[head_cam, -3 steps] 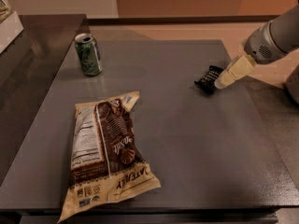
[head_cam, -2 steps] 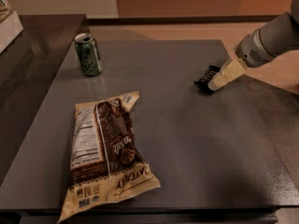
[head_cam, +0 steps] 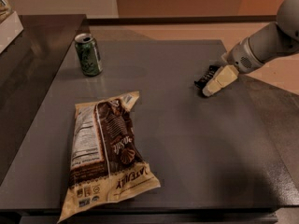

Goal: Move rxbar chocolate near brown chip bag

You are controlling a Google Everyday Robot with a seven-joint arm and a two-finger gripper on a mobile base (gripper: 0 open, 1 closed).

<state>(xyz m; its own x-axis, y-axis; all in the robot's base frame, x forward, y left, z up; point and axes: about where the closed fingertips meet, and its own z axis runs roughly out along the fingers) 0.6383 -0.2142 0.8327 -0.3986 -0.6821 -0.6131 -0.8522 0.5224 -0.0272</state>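
rxbar chocolate (head_cam: 204,76) just beside tool (head_cam: 211,87)

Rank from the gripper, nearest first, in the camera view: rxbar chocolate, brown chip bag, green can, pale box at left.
1. rxbar chocolate, right beside the gripper on the table's right side.
2. brown chip bag, front left, and green can, back left: too close to call.
3. pale box, far left edge.
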